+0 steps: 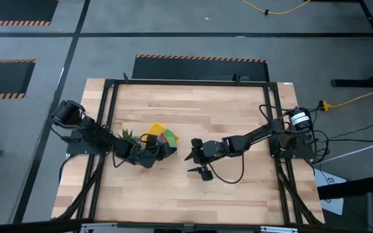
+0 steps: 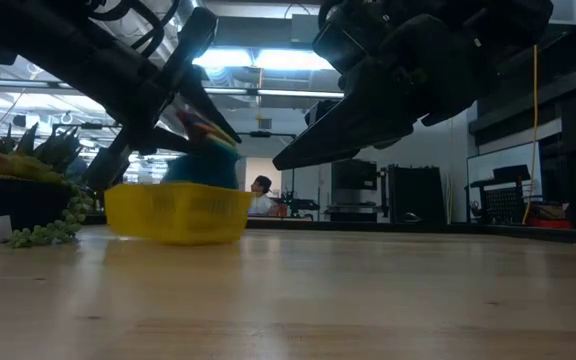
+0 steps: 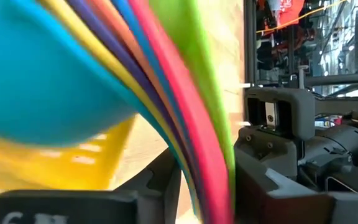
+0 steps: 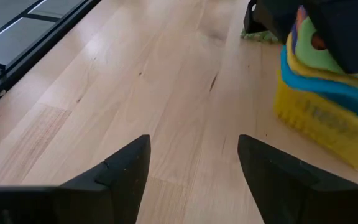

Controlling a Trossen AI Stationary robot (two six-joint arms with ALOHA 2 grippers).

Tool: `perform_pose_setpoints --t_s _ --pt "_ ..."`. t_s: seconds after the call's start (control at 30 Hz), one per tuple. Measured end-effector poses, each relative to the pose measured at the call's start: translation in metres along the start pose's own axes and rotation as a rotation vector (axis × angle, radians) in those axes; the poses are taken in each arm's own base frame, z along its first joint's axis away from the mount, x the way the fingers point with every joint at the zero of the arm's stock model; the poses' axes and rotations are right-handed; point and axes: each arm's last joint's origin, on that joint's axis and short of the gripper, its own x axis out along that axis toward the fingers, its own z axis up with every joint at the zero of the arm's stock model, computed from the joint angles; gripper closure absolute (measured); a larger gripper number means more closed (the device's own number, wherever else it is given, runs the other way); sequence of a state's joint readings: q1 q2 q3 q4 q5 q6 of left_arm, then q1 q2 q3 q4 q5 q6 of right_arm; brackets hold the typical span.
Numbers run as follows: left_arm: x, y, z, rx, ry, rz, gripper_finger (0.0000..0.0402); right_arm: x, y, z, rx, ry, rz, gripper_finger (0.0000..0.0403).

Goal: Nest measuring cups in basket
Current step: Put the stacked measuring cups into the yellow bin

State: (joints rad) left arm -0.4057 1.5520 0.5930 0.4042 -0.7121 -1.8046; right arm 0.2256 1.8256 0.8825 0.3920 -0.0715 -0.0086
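The measuring cups (image 3: 55, 81) are nested into one stack, light blue outermost, with yellow, purple, orange, blue, red and green edges showing. The stack (image 4: 319, 68) sits in the yellow basket (image 4: 316, 121), which stands on the table left of centre (image 1: 157, 131). My left gripper (image 1: 154, 150) is at the basket's near side, shut on the stack's handles. My right gripper (image 1: 196, 158) hovers open over bare wood to the basket's right, touching nothing. In the low view the cups (image 2: 203, 160) rise above the basket wall (image 2: 178, 212). My left gripper (image 3: 207, 193) pinches the stacked flat handles (image 3: 197, 149) of the measuring cups between its two fingers (image 3: 260, 168). It comes slanting down from the table's left side. The bowls sit in the basket; whether they rest on its floor is hidden by its wall.
A small spiky green plant (image 1: 127, 134) in a dark pot (image 2: 8, 205) stands just left of the basket, close to my left arm. Bare wood (image 4: 166, 81) lies between the basket and my right gripper (image 4: 194, 162) and toward the near and far edges. A black frame (image 1: 186, 82) borders the table.
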Motion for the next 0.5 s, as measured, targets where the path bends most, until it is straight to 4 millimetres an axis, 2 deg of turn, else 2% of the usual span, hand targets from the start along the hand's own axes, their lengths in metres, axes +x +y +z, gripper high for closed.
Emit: perform_pose_setpoints --t_s 0.3,0.5 --pt "0.0000 0.0003 -0.0008 0.003 0.025 0.008 0.0283 0.0000 0.0000 0.0000 0.000 0.000 0.000 0.0155" --pt "-0.0006 0.0015 -0.0037 0.015 0.111 0.032 0.0283 0.0000 0.0000 0.0000 0.000 0.000 0.000 0.0155"
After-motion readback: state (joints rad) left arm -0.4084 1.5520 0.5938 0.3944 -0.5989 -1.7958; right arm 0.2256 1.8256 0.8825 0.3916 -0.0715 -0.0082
